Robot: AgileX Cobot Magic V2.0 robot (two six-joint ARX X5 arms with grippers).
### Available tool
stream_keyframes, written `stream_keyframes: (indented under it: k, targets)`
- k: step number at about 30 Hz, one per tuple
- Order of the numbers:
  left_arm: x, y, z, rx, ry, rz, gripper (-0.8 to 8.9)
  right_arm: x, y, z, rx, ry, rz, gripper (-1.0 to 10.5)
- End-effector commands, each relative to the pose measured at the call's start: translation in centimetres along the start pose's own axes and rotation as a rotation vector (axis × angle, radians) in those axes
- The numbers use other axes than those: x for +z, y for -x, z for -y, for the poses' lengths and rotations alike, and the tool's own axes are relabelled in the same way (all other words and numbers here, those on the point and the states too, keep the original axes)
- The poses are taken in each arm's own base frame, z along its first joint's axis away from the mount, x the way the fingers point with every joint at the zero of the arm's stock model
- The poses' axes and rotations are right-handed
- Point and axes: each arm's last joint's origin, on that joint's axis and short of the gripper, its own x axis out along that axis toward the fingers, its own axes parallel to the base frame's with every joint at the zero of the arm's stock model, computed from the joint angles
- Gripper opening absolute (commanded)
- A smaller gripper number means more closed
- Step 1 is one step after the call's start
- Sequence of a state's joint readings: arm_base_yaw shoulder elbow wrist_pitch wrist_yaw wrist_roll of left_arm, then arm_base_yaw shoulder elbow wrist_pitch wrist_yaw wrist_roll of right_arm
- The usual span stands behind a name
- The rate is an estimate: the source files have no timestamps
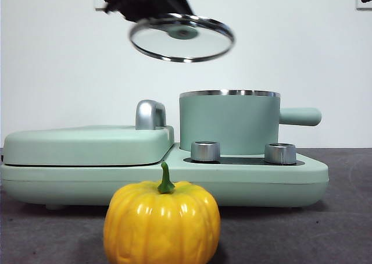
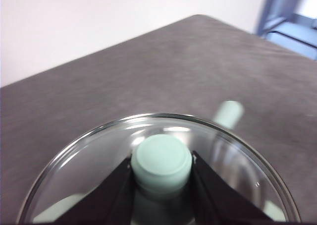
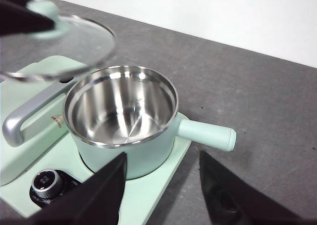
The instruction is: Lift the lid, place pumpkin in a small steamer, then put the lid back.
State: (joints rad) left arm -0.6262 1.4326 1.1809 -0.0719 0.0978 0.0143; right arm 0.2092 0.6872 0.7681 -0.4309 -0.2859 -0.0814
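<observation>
Left hand (image 2: 162,171) pinches the lid (image 1: 181,38) by its knob, held tilted in the air above the open steamer (image 1: 229,122). Right hand (image 3: 161,185) is partly open, holding nothing, near the steamer. Pumpkin (image 1: 162,223) sits on the surface (image 1: 325,229) in front.

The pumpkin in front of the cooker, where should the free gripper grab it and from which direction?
Judging by its pose, grip the pumpkin across its round ribbed body from above, jaws straddling the upright green stem. The stem looks too thin and short to hold. The right gripper is open and free; the left gripper holds the lid.
</observation>
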Motion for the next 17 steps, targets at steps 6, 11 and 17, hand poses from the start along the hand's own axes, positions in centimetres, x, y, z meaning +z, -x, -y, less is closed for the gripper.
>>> stream_keyframes:
  k: [6,11,17]
  targets:
    - [0.3,2.3,-1.1,0.069,-0.014,0.01,0.15,0.1,0.0,-0.1,0.01,0.003,-0.026,2.3]
    - [-1.4,3.3,-2.1,0.104,0.01,-0.022,0.15,-0.1,-0.2,0.0,0.013,0.02,-0.055,2.3]
    - [-2.8,5.2,-3.0,0.157,0.049,-0.023,0.15,-0.3,-0.6,0.0,0.019,0.019,-0.085,2.3]
